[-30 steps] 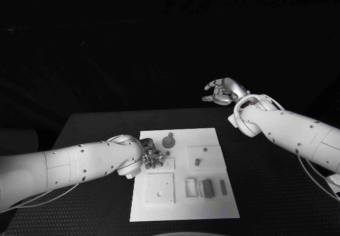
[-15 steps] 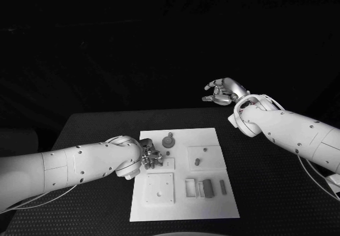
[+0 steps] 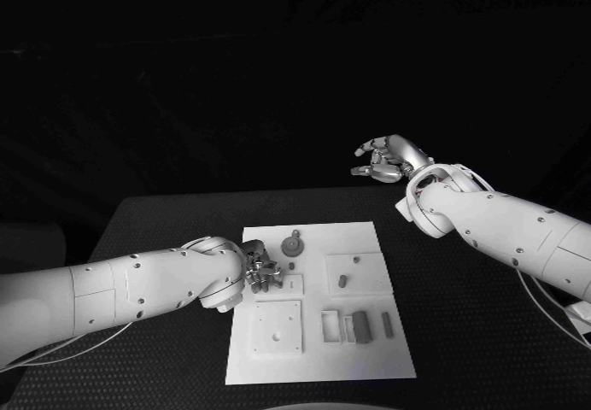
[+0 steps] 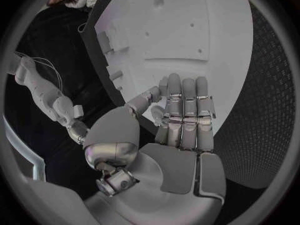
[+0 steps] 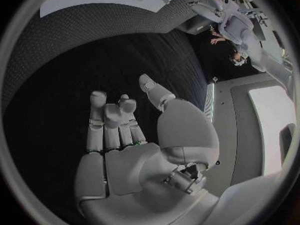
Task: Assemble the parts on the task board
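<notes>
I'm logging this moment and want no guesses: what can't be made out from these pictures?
- Head view: the left hand is partly hidden by its own white arm; contact with the white task board can't be judged.
- Head view: the small grey parts are too small to identify.
- Left wrist view: the straight fingers cover part of the board.

Two bulky white smooth-shelled arms dotted with small dark screw holes, thin pale cables trailing beneath each forearm, silver metallic left hand (image 3: 261,272) with segmented fingers (image 4: 185,110) and rounded thumb base, matching silver right hand (image 3: 392,159) on a white ringed wrist cuff
</notes>
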`<state>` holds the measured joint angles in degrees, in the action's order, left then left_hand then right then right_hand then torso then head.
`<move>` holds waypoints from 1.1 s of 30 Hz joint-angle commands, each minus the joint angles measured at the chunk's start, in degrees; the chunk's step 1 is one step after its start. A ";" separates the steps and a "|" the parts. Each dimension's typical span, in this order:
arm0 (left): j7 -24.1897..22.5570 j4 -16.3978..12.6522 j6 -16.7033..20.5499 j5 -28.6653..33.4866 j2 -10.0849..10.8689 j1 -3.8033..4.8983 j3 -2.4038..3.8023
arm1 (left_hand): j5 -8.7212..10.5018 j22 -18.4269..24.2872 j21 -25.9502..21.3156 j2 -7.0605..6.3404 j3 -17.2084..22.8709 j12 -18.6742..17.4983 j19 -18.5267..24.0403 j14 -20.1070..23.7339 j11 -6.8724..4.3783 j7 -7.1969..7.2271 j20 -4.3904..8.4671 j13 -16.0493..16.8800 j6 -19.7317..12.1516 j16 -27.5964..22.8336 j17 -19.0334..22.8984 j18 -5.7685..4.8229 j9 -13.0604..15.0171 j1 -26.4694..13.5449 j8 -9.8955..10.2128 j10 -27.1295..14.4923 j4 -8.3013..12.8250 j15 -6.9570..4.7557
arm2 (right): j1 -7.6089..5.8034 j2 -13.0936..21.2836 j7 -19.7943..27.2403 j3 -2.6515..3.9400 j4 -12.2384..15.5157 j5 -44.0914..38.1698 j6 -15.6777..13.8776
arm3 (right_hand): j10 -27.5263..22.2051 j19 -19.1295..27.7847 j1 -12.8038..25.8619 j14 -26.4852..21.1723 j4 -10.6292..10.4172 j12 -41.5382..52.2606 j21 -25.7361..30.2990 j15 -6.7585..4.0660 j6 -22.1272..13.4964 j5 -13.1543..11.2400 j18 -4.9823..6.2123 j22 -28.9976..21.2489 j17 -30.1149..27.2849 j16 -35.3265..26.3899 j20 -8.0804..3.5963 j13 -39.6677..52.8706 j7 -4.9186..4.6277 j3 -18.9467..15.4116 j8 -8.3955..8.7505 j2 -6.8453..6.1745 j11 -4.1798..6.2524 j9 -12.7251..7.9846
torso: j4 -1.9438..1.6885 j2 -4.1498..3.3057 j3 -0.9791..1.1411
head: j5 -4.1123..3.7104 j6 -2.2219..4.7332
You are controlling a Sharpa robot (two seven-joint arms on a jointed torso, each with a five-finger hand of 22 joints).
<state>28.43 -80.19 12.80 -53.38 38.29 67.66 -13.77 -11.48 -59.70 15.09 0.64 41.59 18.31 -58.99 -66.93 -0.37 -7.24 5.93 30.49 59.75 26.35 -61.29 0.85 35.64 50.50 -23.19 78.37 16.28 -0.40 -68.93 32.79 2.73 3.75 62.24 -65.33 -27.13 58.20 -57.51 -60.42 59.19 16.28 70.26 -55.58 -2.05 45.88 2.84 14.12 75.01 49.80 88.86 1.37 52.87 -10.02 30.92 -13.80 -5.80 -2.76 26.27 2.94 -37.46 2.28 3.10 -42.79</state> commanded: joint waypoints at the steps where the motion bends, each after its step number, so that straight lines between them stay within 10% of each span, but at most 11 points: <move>1: -0.99 -0.03 0.25 0.21 -0.13 -0.02 0.01 | -0.21 -0.09 -0.12 -0.03 0.29 0.36 0.04 0.09 -0.41 4.09 0.24 0.10 4.29 0.24 0.07 -0.63 0.00 0.56 -0.13 -0.16 -0.07 -0.09 | 0.03 0.03 0.53 0.02 0.09 -0.06 0.55 | -5.48 0.20 0.41 -0.33 0.00 -0.17 0.26 -0.08 0.22 0.04 0.88 0.35 -0.06 -0.27 0.19 -0.09 -0.37 -0.36 -0.13 0.12 -1.21 -0.06 | 0.00 0.02 0.01 | 0.00 0.01; 33: 0.54 0.25 -2.97 -0.09 -0.41 -0.15 0.00 | -0.21 -0.22 -0.19 0.01 0.31 0.37 0.01 0.13 -0.40 4.08 0.23 0.12 4.30 0.34 0.20 -0.64 0.13 0.59 -0.01 -0.19 -0.15 -0.08 | 0.10 0.08 0.42 0.02 0.11 -0.04 0.79 | -5.49 0.18 0.56 -0.33 0.01 -0.11 0.31 -0.08 0.23 0.04 0.88 0.35 -0.11 -0.25 0.19 -0.26 -0.36 -0.38 -0.16 0.15 -1.20 -0.09 | 0.03 -0.02 0.02 | 0.09 -0.23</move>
<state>28.63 -79.80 11.72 -53.42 37.97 67.62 -13.72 -11.49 -59.85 15.14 0.71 41.66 18.31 -58.99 -66.93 -0.49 -7.20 5.92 30.52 59.71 26.35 -61.18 0.85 35.67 50.56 -23.02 78.20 16.03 -0.40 -68.86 32.87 2.73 3.75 62.25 -65.28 -26.99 58.20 -57.42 -60.42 59.15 16.28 70.26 -55.58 -2.09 45.88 2.84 14.13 75.01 49.76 88.86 1.46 52.70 -10.02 30.92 -13.80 -5.81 -2.76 26.28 2.96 -37.46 2.28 3.19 -42.98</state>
